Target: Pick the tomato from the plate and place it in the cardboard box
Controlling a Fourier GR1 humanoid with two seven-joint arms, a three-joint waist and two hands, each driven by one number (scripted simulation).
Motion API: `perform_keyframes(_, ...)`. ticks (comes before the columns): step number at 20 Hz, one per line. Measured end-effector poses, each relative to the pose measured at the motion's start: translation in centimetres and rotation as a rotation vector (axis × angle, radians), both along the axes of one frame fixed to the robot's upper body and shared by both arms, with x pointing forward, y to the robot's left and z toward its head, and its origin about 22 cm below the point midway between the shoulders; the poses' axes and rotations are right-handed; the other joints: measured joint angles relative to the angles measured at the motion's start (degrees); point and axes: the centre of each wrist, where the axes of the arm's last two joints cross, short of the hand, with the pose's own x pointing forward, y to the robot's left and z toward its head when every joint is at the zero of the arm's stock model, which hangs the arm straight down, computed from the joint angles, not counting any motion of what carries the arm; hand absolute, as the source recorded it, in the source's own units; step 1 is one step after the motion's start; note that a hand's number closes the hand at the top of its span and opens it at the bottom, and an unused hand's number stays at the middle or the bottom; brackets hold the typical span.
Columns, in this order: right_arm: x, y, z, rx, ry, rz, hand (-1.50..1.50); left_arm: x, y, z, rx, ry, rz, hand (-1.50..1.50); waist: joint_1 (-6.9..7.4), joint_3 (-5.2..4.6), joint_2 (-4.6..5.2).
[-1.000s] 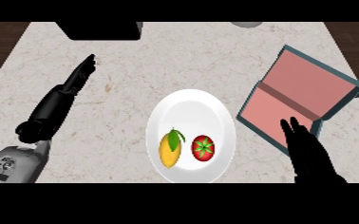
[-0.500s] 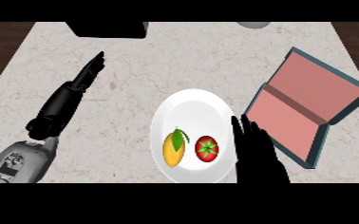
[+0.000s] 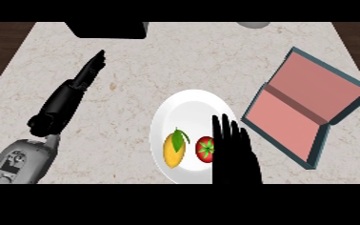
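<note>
Tomato (image 3: 205, 149) sits on the white plate (image 3: 190, 107) beside a yellow fruit (image 3: 175, 148), on the worktop (image 3: 175, 62). Right of the plate, the cardboard box (image 3: 302, 106) lies open, ready to receive it. Right hand (image 3: 234, 155) hovers against the tomato's right side, fingers (image 3: 225, 128) straight, grasping nothing. Left hand (image 3: 88, 74) rests outstretched, holding nothing.

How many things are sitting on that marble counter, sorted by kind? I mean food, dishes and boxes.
Fruit: 2, a red tomato and a yellow mango with a green leaf
Dishes: 1, the round white plate under both
Boxes: 1, the open box with a pink inside and teal rim
Total: 4
</note>
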Motion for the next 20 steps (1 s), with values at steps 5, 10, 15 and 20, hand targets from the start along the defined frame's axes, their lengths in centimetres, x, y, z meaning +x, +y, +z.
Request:
perform_keyframes(5, 1.2, 0.6, -0.7, -0.048, 0.012, -0.013, -1.5, 0.0, 0.4, -0.1, 0.0, 0.004, 0.007, 0.0, -0.14, 0.03, -0.1)
perform_keyframes(10, 2.5, 0.8, -0.9, -0.072, 0.015, -0.023, -1.5, 0.0, 0.4, -0.1, 0.003, 0.002, 0.006, 0.0, -0.2, 0.06, -0.2)
perform_keyframes(15, 3.6, 1.0, -2.0, -0.107, 0.053, -0.033, -1.5, 0.0, 0.5, -0.2, 0.0, 0.002, 0.006, 0.0, -0.29, 0.09, -0.2)
perform_keyframes(20, 4.1, 1.0, -2.8, -0.125, 0.079, -0.047, -1.5, -0.1, 0.6, 0.0, -0.002, 0.005, 0.006, 0.0, -0.47, 0.12, -0.29)
